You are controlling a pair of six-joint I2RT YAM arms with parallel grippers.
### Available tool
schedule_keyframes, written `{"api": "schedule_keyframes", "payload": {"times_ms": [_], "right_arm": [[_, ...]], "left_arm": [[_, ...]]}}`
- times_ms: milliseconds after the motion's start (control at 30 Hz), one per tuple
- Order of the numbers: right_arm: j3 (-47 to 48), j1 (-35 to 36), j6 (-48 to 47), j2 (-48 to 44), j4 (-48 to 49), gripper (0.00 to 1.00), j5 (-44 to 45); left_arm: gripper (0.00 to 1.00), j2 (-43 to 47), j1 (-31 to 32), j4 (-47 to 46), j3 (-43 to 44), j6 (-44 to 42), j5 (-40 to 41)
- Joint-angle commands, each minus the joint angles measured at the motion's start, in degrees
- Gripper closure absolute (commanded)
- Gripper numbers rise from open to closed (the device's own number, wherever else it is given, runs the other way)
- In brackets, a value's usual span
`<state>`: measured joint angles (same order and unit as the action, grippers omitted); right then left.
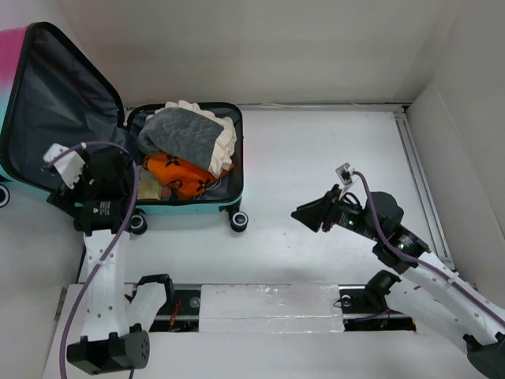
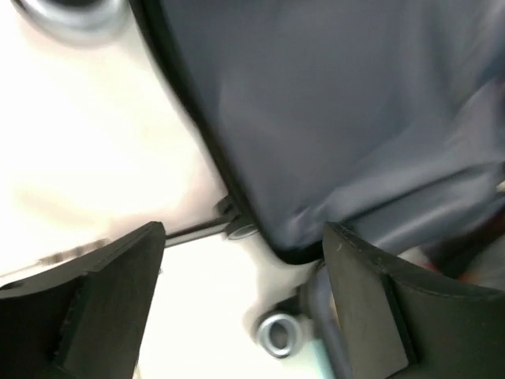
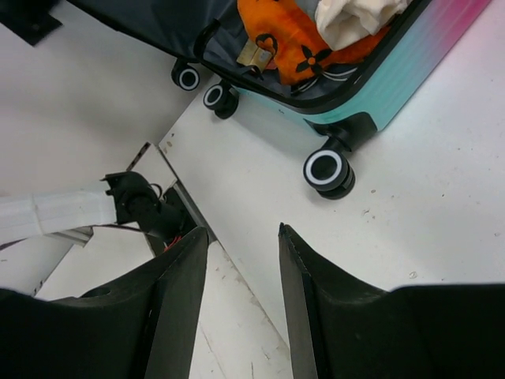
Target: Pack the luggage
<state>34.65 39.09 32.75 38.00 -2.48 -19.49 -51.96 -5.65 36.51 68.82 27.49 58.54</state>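
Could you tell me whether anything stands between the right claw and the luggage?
Nothing visible does. Only table surface lies between the open right claw and the luggage, whose wheeled end faces it.

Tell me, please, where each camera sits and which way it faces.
Top external: above and behind the arms, looking down on the open luggage and both arms, left gripper at the lid, right gripper apart.
Left wrist: on the left arm, facing the lid's grey lining; own fingers frame it.
Right wrist: facing the luggage's wheeled end; own fingers show.
Shared: top and right wrist both show the orange garment and wheels.
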Motion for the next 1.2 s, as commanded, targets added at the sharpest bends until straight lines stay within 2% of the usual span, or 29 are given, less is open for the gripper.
{"api": "schedule_keyframes", "payload": {"times_ms": [0,33,100,133,167,200,233,400,500,600,667,700,833,933,967,1000,1167], "right_arm": [[0.2,0.5,-0.8,-1.3,2.6,0.53,0.0],[0.2,0.5,-0.8,-1.3,2.6,0.53,0.0],[0.2,0.5,-0.8,-1.3,2.6,0.53,0.0],[0.2,0.5,-0.8,-1.3,2.6,0.53,-0.6],[0.2,0.5,-0.8,-1.3,2.6,0.53,-0.6],[0.2,0.5,-0.8,-1.3,2.6,0.53,-0.6],[0.2,0.5,-0.8,-1.3,2.0,0.53,-0.6],[-0.3,1.1,-0.8,-0.7,3.2,0.53,-1.3],[-0.3,1.1,-0.8,0.5,3.7,0.53,-2.0],[-0.3,1.1,-0.8,1.0,4.9,0.53,-2.6],[-0.3,1.1,-0.8,1.6,4.9,0.53,-2.6],[-0.3,1.1,-0.8,1.6,4.9,0.53,-1.8],[-0.3,1.1,-0.8,1.6,4.9,0.53,-0.6],[-0.3,1.1,-0.8,2.2,4.4,0.53,0.6],[-0.3,1.1,-0.8,2.2,3.9,0.53,1.1],[-0.3,1.1,-0.8,2.2,3.9,0.53,1.1],[-0.3,1.1,-0.8,3.4,3.9,0.53,2.3]], "left_arm": [[0.21,4.9,-0.1,-8.3,-9.8,-2.9,4.8],[0.21,4.3,-0.1,-7.7,-11.4,-2.9,8.0],[0.18,-1.1,-2.7,-9.9,-12.0,-6.5,8.5],[0.18,-2.7,-5.7,-8.6,-8.6,-5.0,1.1],[0.18,-5.1,-14.3,-8.6,-7.4,-5.0,-3.7],[0.2,-6.1,-17.8,-5.9,-5.6,-3.9,-8.0],[0.2,-6.7,-18.4,-5.8,-4.4,-1.8,-9.3],[0.2,-10.3,-18.4,-6.3,1.4,-3.7,-7.8],[0.2,-11.6,-16.4,-6.3,5.3,-3.7,-8.4],[0.32,-11.0,-13.3,-9.2,5.3,-5.1,-9.0],[0.46,-11.0,-13.3,-9.2,5.9,-5.7,-9.0],[0.58,-11.5,-12.8,-9.2,6.5,-5.7,-8.2],[0.71,-11.5,-12.8,-10.3,5.4,-6.4,-7.6],[0.73,-11.0,-12.8,-10.8,4.1,-7.1,-7.6],[0.81,-11.0,-12.8,-11.5,4.0,-8.1,-8.4],[1.0,-10.3,-12.8,-12.1,3.3,-8.8,-8.9],[1.0,-6.6,-6.0,-12.5,2.7,-8.9,-15.6]]}}
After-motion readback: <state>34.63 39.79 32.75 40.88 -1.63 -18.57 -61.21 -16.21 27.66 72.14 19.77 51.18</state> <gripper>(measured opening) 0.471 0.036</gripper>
